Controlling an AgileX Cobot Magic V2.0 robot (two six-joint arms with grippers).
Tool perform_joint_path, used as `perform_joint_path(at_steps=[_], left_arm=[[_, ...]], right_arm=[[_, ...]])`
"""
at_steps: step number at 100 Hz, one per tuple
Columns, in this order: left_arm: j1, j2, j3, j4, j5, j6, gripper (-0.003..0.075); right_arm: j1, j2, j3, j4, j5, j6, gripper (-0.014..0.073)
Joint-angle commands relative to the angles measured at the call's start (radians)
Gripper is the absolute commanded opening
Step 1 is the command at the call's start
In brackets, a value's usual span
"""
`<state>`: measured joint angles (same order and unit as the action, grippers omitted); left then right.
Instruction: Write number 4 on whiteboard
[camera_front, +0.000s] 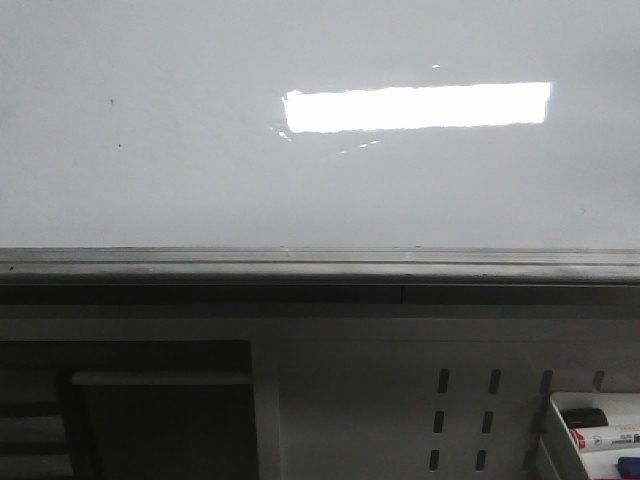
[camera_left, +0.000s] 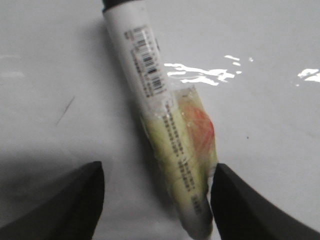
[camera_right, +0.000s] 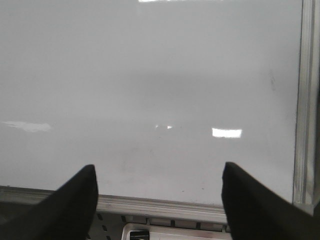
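The whiteboard (camera_front: 200, 150) fills the front view, glossy white with a bright light reflection and a grey rail (camera_front: 300, 265) along its near edge. No number 4 shows on it. Neither gripper appears in the front view. In the left wrist view my left gripper (camera_left: 157, 166) stands open over the board. A white marker (camera_left: 150, 85) with a barcode label and yellowish tape leans against one finger (camera_left: 240, 205), with a wide gap to the other. A short thin dark stroke (camera_left: 65, 110) marks the board beside it. My right gripper (camera_right: 158, 166) is open and empty above the board's rail (camera_right: 160, 206).
Below the rail is a grey perforated panel with slots (camera_front: 460, 410). A white tray (camera_front: 560, 420) holding markers (camera_front: 600, 437) sits at the lower right. A dark opening (camera_front: 160, 420) lies at the lower left. The board's side rail (camera_right: 305, 100) shows in the right wrist view.
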<state>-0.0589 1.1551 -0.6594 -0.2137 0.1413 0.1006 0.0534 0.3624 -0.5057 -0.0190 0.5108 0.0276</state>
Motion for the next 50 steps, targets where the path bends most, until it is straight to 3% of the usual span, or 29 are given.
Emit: perform_joint_path(at_steps=[1, 50], left_arm=[[-0.006, 0.004, -0.036, 0.000, -0.074, -0.003, 0.0399], [-0.006, 0.022, -0.036, 0.004, -0.071, -0.003, 0.0201]], right_arm=[[-0.005, 0.016, -0.036, -0.002, -0.082, -0.003, 0.0468], [-0.005, 0.016, -0.036, -0.002, -0.082, -0.003, 0.0468]])
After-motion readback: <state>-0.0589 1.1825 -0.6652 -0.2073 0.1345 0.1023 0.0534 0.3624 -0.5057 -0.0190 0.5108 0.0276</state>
